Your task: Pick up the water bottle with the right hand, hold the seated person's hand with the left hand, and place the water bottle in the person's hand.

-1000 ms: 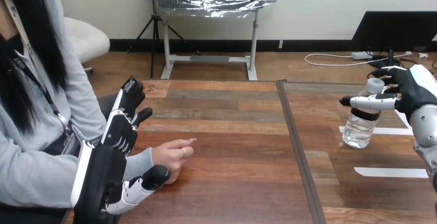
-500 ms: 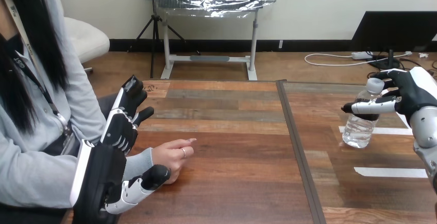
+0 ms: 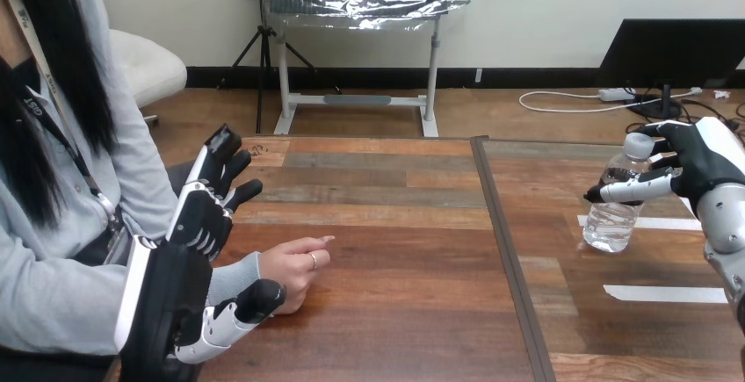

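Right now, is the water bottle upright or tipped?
Upright: the water bottle has its cap on top, right hand curled round its neck.

Black left hand [image 3: 198,220] and right hand [image 3: 703,158] with white back shells, black-and-white jointed fingers [image 3: 221,149], silver right forearm [image 3: 725,219].

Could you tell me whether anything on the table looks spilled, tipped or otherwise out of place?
Nothing stands out: the water bottle stands upright and capped in the right robot hand, with no spill on the table.
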